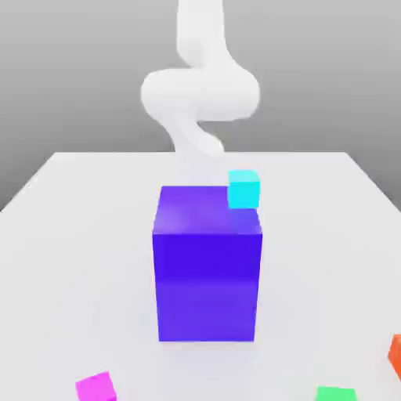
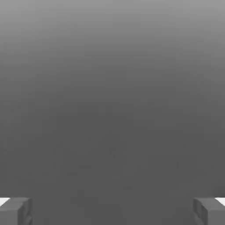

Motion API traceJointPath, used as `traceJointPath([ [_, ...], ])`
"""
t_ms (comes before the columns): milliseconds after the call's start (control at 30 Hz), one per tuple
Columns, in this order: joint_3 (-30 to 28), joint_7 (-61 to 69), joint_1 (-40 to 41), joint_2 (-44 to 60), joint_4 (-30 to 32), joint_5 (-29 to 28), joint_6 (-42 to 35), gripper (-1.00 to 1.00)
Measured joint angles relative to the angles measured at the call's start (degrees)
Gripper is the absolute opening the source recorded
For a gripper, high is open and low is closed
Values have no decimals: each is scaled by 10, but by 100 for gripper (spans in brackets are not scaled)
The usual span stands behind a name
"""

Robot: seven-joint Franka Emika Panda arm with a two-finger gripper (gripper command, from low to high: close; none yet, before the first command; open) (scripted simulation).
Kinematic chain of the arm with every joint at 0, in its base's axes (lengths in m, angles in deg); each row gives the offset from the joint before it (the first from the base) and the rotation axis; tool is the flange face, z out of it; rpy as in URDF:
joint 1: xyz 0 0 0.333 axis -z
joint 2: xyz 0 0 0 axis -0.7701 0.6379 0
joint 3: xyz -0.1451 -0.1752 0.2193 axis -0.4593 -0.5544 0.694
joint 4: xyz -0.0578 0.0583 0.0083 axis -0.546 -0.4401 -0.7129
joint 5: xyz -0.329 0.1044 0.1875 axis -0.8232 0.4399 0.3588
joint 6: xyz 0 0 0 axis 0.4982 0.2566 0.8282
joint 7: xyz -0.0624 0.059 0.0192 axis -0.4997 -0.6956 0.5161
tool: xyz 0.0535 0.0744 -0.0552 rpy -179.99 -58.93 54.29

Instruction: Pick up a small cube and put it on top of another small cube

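While the big blue-violet block (image 1: pixel 207 266) stands upright near the middle of the white counter (image 1: pixel 70 235), the small magenta-pink cube (image 1: pixel 96 387) lies on the counter well in front of that block and off toward the exterior view's left, close to the near edge. It sits alone, touching nothing but the counter surface.

A small cyan cube (image 1: pixel 243 189) shows at the block's far top corner on the exterior view's right; it rests on the block's top face. A small green cube (image 1: pixel 336 394) lies on the counter in front of the block toward the exterior view's right, cut by the lower frame edge. An orange cube (image 1: pixel 395 355) sits farther to the exterior view's right of the block, partly cut by the frame edge, nearer the block's front than the green one is.

The white robot arm (image 1: pixel 200 90) rises behind the block, its rounded links curving above the block's far side.

In the hand view, the gripper (image 2: pixel 112 211) is released: its two grey fingertips (image 2: pixel 15 211) stand wide apart at opposite sides of the picture, with nothing between them. Beyond them lies a plain grey background.
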Motion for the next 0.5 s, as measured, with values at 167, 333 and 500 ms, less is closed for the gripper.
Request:
traceJointPath([
  [167, -59, 92, -39, 107, -2, 41, 25, 0],
  [333, -109, 187, -67, 211, -5, 87, 49, 0],
  [500, -141, 284, -78, 316, -7, 136, 72, 0],
])
